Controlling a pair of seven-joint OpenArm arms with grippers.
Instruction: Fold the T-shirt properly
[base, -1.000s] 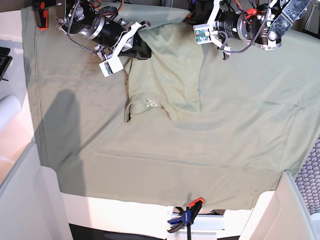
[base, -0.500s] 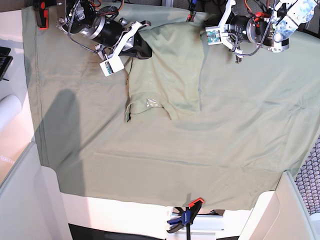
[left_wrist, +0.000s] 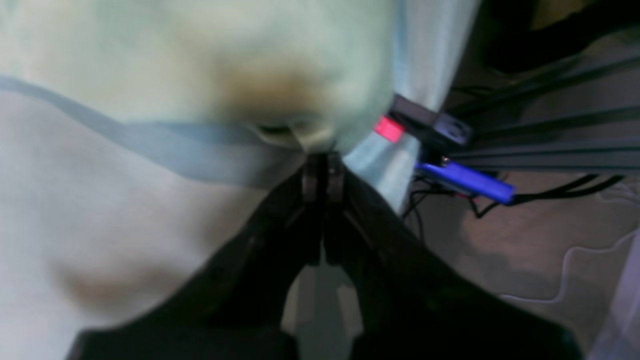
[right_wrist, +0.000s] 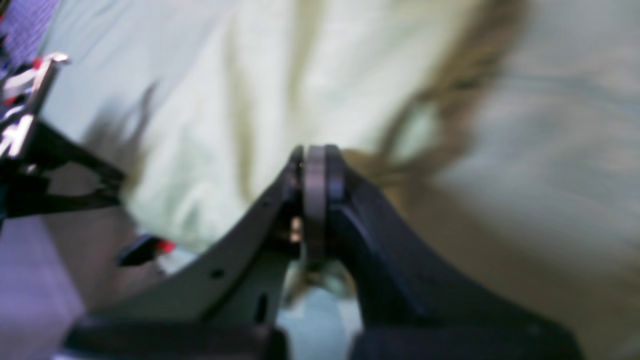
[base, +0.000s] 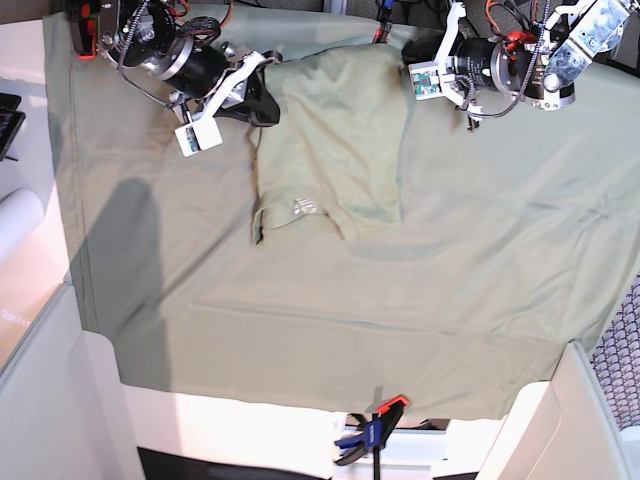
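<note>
The pale green T-shirt (base: 330, 150) lies as a long folded strip in the middle of the tablecloth (base: 480, 260), its white neck label (base: 303, 207) near the front end. My right gripper (base: 268, 96) is at the shirt's far left corner. My left gripper (base: 408, 62) is at its far right corner. In the left wrist view the left gripper (left_wrist: 320, 162) is shut, pinching a fold of the T-shirt (left_wrist: 225, 55). In the blurred right wrist view the right gripper (right_wrist: 314, 159) is shut against the edge of the T-shirt (right_wrist: 225, 100).
A clamp (base: 375, 430) holds the tablecloth at the table's front edge. A red clamp (base: 85, 28) sits at the far left corner, and another clamp (left_wrist: 425, 125) with a blue handle (left_wrist: 465, 181) and cables lies beyond the far edge. A white roll (base: 15, 220) lies off the left side.
The two grippers have moved apart, the right one to the base view's left and the left one to its right. The shirt's far end is still about as wide as before.
</note>
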